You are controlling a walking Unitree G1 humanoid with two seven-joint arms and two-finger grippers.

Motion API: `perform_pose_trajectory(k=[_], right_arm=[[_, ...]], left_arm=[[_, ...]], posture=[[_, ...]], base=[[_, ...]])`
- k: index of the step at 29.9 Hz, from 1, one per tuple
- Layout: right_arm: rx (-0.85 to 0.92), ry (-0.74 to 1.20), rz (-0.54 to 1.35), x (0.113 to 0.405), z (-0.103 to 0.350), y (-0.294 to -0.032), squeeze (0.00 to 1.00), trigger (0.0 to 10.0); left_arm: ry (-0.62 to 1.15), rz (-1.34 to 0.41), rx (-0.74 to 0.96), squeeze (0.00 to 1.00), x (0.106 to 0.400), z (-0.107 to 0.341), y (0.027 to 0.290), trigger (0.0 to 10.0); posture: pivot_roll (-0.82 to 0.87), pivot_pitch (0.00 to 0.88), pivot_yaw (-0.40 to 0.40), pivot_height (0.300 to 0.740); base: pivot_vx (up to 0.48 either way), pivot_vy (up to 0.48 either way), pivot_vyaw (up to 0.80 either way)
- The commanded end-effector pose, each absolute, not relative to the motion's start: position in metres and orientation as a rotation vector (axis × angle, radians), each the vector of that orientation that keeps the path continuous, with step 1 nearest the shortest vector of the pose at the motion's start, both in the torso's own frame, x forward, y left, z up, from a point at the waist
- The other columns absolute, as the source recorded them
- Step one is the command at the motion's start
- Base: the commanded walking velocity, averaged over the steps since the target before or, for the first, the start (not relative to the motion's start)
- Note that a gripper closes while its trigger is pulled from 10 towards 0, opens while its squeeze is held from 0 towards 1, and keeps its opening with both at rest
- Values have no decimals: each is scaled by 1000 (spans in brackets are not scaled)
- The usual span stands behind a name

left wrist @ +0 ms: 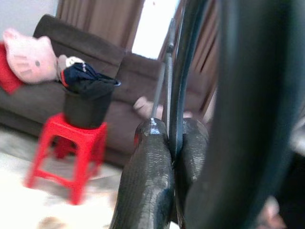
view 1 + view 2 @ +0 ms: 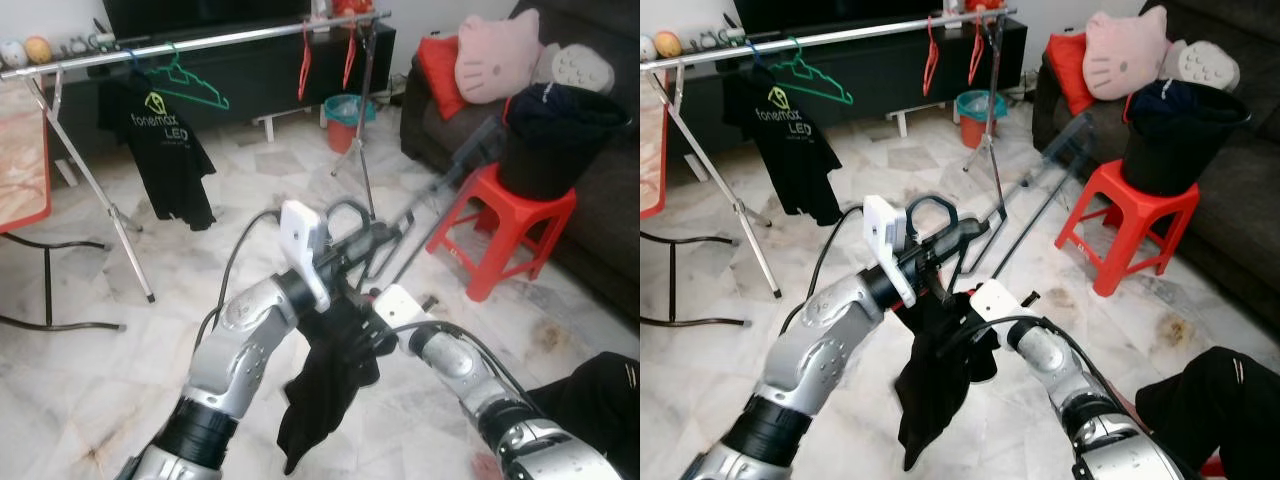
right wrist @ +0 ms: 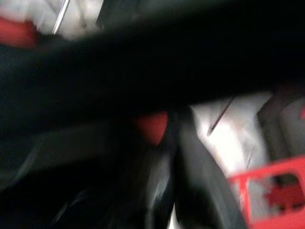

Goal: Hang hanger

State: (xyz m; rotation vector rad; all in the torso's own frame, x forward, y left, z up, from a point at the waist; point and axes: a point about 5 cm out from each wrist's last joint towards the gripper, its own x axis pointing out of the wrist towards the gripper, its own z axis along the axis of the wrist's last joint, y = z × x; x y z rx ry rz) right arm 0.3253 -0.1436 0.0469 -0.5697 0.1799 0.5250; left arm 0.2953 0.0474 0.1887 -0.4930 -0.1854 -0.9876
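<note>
My left gripper [image 2: 383,236] is raised at mid-height in front of me, shut on a dark hanger [image 2: 347,212] whose curved hook rises just behind the fingers. In the left wrist view the two fingers [image 1: 147,181] pinch the hanger's dark plastic [image 1: 175,114]. A black garment [image 2: 325,385] droops from the hanger below both arms. My right gripper [image 2: 362,322] sits under the left one, pressed into the top of that cloth, and its tip is buried in the fabric. The silver clothes rail [image 2: 200,42] runs across the far side, well beyond the hanger.
On the rail hang a black T-shirt [image 2: 165,150], a green hanger [image 2: 192,86] and two red hangers [image 2: 303,65]. A red stool [image 2: 505,235] carrying a black bucket [image 2: 555,140] of clothes stands right, before the sofa. An orange table [image 2: 25,160] is at left.
</note>
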Motion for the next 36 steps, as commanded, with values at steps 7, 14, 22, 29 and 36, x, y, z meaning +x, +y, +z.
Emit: perform_pose_trajectory(k=[7, 14, 22, 29, 36], right_arm=[[-528, 141, 550, 327, 53, -135, 0, 10000], [-525, 148, 557, 327, 53, -134, 0, 10000], [-515, 156, 570, 325, 51, -129, 0, 10000], [-512, 166, 575, 324, 49, -130, 0, 10000], [-514, 182, 572, 322, 46, -133, 0, 10000]], left_arm=[[-312, -645, -800, 0, 319, 217, 66, 10000], [-254, -308, -531, 0, 336, 202, 83, 10000], [-231, -187, 44, 0, 342, 184, 87, 10000], [-199, -279, -542, 0, 343, 191, 86, 10000], [-243, -519, -1139, 0, 328, 211, 75, 10000]], posture=[[-58, 13, -25, 740], [-55, 16, -25, 740], [-53, 16, -22, 740], [-50, 17, -22, 740], [-57, 17, -22, 740]], base=[[0, 0, 0], [0, 0, 0], [0, 0, 0], [0, 0, 0], [0, 0, 0]])
